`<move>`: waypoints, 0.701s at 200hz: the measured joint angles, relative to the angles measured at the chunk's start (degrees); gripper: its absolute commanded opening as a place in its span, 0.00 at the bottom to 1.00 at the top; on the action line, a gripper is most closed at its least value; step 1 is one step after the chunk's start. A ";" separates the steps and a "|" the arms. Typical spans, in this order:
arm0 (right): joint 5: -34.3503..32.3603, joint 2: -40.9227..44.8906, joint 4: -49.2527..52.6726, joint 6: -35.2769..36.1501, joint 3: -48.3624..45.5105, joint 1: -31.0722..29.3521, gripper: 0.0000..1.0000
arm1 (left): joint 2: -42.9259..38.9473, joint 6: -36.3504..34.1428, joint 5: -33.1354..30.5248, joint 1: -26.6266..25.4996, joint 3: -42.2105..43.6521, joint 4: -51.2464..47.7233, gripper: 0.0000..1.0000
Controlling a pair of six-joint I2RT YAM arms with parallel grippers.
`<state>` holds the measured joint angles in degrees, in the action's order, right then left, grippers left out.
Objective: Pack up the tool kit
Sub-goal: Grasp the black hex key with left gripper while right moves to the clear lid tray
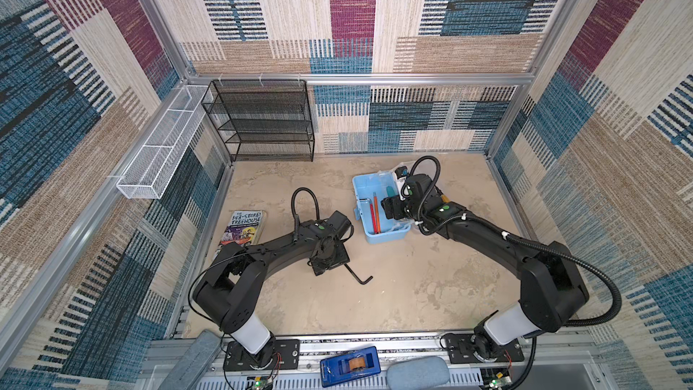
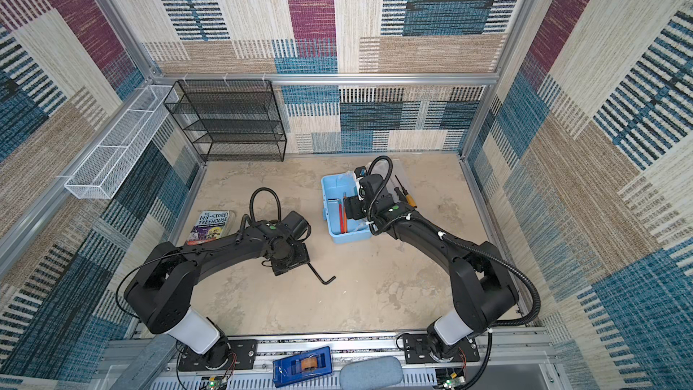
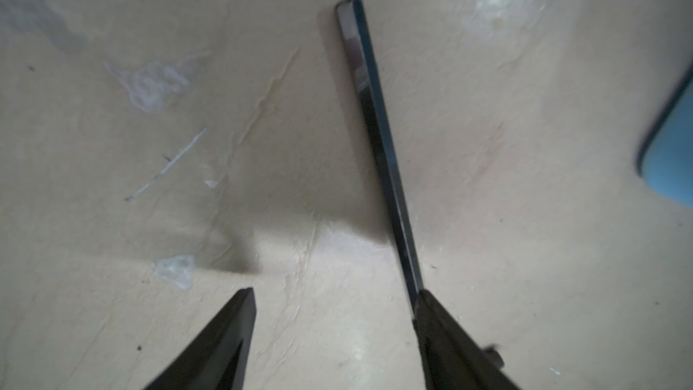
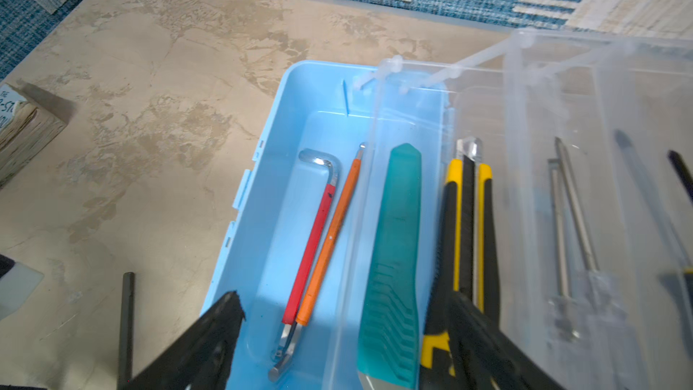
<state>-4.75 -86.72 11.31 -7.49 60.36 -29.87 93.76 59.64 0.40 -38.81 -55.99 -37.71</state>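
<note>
Nearest the top camera, a dark blue tape dispenser (image 1: 350, 365) sits on the front rail (image 1: 397, 348), outside the work area. Beyond that rail the tan surface (image 1: 393, 305) is bare along its near edge, from one arm base to the other.

The black hex key (image 1: 358, 277) lies flat near the middle. Its long arm runs under the left wrist and its short bent end points right. In the left wrist view the left claw (image 3: 333, 294) is released, low over the surface, with bare surface between its spread fingers. The key meets the tip of one finger; whether they touch I cannot tell.

The pale blue case (image 1: 386, 237) stands open toward the far right. A bare strip separates it from the back wall, and an open lane separates it from the left arm. Its clear lid (image 4: 562, 114) is swung out on the right-wall side. The right claw (image 4: 345, 298) hangs released above the case, gripping nothing.

On the blue floor a red-sleeved hex key (image 4: 313, 249) and an orange-sleeved one (image 4: 332, 234) lie side by side. A teal knife (image 4: 397, 238) and a yellow-and-black knife (image 4: 468, 219) lie parallel to them within clear plastic. Screwdriver shafts (image 4: 573, 211) show blurred through the lid.

A book (image 1: 243, 225) lies along the left edge, and a black mesh shelf (image 1: 262, 121) fills the far left corner.
</note>
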 measured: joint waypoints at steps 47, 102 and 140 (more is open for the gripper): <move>-3.23 4.46 -2.86 -0.70 -4.31 0.26 0.90 | 1.73 0.35 1.49 -1.01 -0.57 -0.15 0.62; -5.84 5.42 -2.91 -2.40 -5.57 0.37 0.90 | 2.75 -0.20 1.49 -0.96 -2.51 -0.74 0.62; -7.56 7.26 -2.89 -3.19 -7.19 0.37 0.92 | 4.39 -0.46 1.60 -1.07 -4.50 -0.76 0.62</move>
<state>-12.32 -79.46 8.43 -10.68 53.17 -29.50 98.15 59.18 2.00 -39.88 -60.49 -38.48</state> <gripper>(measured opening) 0.910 0.624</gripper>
